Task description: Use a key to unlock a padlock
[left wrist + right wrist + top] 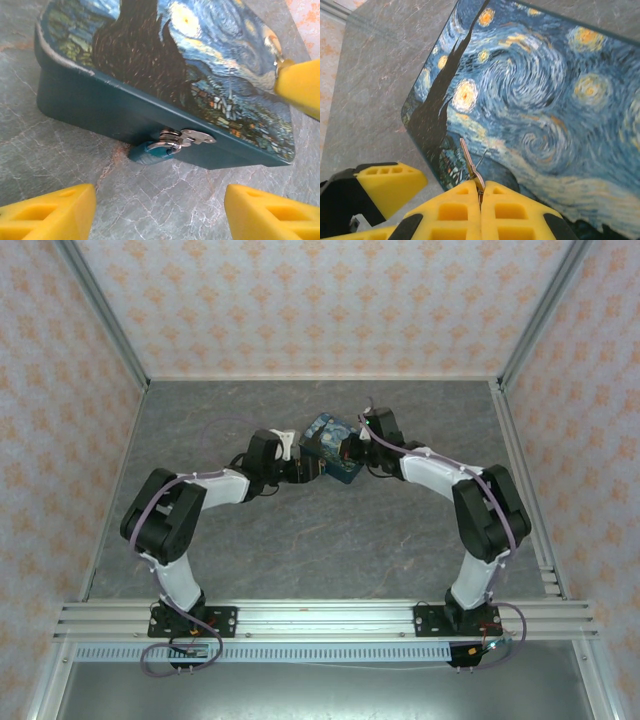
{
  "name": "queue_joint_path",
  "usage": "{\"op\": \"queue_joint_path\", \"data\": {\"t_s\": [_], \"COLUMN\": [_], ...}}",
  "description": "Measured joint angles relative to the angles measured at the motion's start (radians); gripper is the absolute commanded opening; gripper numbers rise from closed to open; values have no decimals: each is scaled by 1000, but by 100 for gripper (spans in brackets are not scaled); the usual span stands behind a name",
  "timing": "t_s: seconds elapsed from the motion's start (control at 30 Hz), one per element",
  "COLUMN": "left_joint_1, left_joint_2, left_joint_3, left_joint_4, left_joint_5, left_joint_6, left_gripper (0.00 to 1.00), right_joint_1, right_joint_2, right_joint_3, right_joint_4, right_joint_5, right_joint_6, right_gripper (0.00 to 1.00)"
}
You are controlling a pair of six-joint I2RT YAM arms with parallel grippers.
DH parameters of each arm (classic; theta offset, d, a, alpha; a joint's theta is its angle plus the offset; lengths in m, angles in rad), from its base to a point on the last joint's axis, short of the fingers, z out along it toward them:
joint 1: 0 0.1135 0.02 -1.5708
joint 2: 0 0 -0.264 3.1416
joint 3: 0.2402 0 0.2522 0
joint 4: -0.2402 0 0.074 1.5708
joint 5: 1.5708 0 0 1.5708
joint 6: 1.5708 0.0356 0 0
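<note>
My right gripper (pixel 480 196) pinches the key (pixel 468 161) over the tin (pixel 545 100); my left gripper (pixel 160 202) gapes wide before the tin's front wall, where the padlock (pixel 151 152) sits at the clasp (pixel 192 137)

The top camera looks down from behind, far off. Both wrist cameras closely face the blue-and-yellow printed rectangular tin (pixel 332 448).

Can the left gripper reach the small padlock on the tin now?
Probably yes: the left gripper is open and faces the padlock hanging at the clasp of the tin, with bare table between them.
</note>
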Motion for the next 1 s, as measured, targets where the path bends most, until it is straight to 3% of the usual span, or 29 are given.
{"op": "queue_joint_path", "data": {"t_s": [1.0], "left_joint_1": [0], "left_joint_2": [199], "left_joint_3": [58], "left_joint_4": [205], "left_joint_5": [93], "left_joint_6": [-34], "left_gripper": [56], "right_joint_1": [-4], "right_joint_2": [44], "right_joint_3": [32], "right_joint_4": [-35], "right_joint_5": [10], "right_joint_6": [-50], "right_gripper": [0]}}
